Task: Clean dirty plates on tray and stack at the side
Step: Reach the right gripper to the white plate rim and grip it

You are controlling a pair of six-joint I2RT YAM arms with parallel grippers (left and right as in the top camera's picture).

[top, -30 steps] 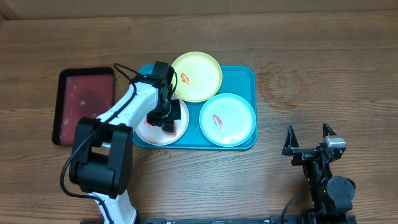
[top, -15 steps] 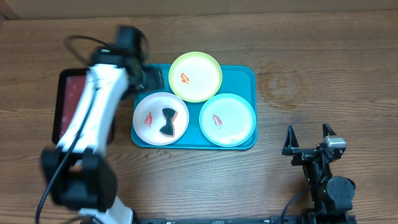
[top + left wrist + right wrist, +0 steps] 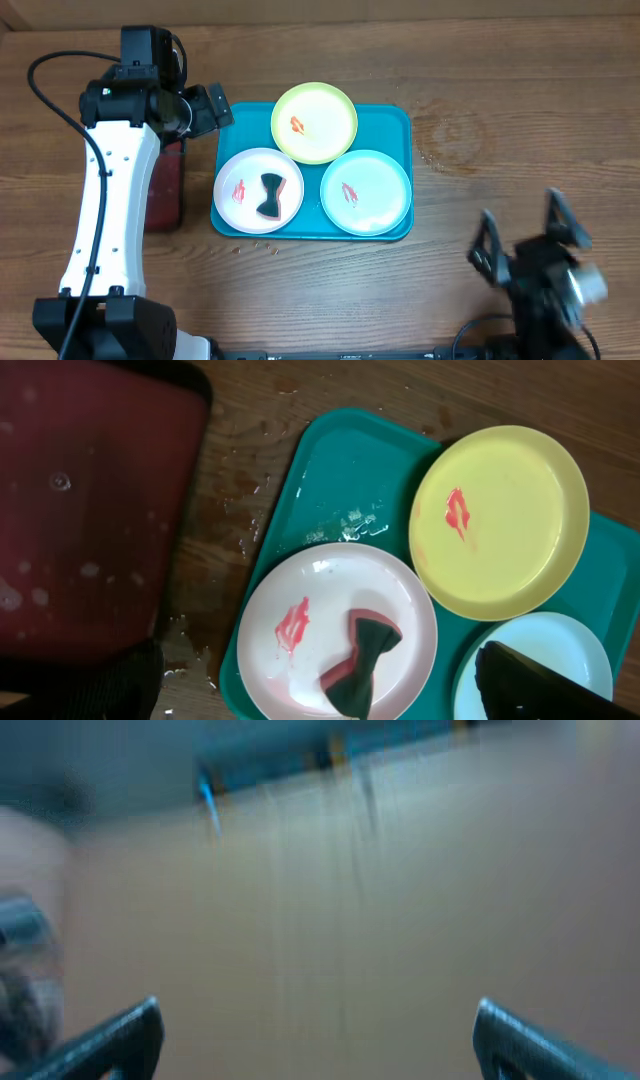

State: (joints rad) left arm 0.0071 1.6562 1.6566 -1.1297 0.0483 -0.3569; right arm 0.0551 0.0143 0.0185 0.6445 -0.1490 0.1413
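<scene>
The turquoise tray [image 3: 395, 125] holds three plates: yellow-green [image 3: 325, 130] at the back, white [image 3: 240, 170] front left, pale mint [image 3: 375, 175] front right. Each has a red smear. A dark sponge with a red side [image 3: 268, 195] lies on the white plate. My left gripper [image 3: 205, 108] hangs open, high over the tray's back-left corner, holding nothing. From the left wrist I see the white plate [image 3: 300, 590], the sponge [image 3: 360, 665], the yellow-green plate [image 3: 510, 530] and the mint plate [image 3: 540, 640] between my left gripper's [image 3: 320, 680] fingers. My right gripper [image 3: 522, 232] stands open right of the tray.
A dark-red tray [image 3: 165, 190] with a black rim lies left of the turquoise one, mostly hidden under my left arm; it shows wet in the left wrist view [image 3: 90, 510]. Water drops lie on the wood between the trays. The right wrist view is blurred: a pale upright surface of the room and open fingers [image 3: 130, 1030].
My left gripper opened, left the sponge on the white plate, and rose away to the back left. The right arm has started to move and shifted a little right.
</scene>
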